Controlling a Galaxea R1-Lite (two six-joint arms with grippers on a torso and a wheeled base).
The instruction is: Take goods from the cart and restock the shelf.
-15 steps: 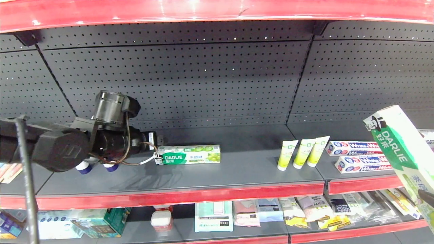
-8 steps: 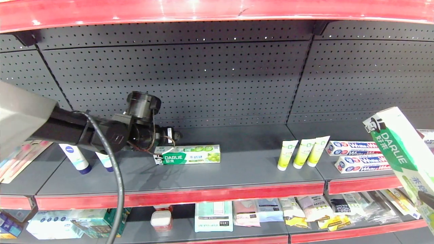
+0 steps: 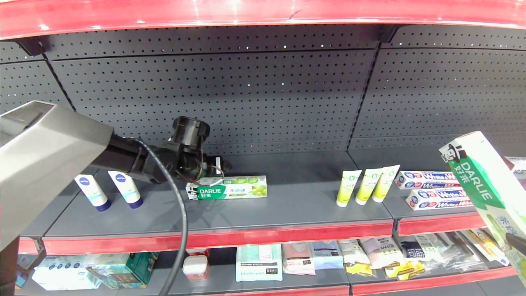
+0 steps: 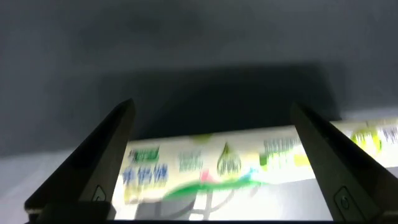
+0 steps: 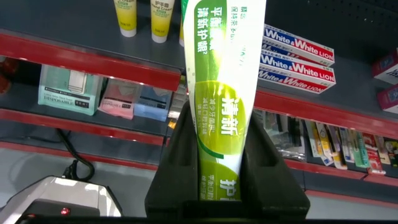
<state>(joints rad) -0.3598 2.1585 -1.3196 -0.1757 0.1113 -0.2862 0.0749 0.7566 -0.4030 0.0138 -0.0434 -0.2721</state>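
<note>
The toothpaste box (image 3: 228, 187) lies flat on the shelf (image 3: 296, 201), about halfway between the back edge and the red front edge, with its long axis running along that front edge. My left gripper (image 4: 211, 106) is at the box's left end. Its fingers are spread wide and grip nothing. The box lies crosswise just beyond them, so I judge it is resting on the shelf under its own weight.

The next move turns on the second toothpaste box (image 3: 481, 181). My right gripper (image 5: 222, 124) has it clamped by its lower end, out in front of the shelf's right portion. It is tilted, with its top leaning toward the shelf's left. To lie beside the first box it would have to be turned level with the front edge, and the right arm is the nearer one for that.

The bare stretch between the first box and the yellow-green tubes (image 3: 365, 186) looks like the natural slot. Those tubes sit close together on its right and would tip easily if brushed. Past them, the red-and-white boxes (image 3: 435, 189) are stacked near the front edge, under the path I'd expect the held box to take. Two blue-capped tubes (image 3: 109, 190) sit to the left of the left gripper, well away from the slot.
</note>
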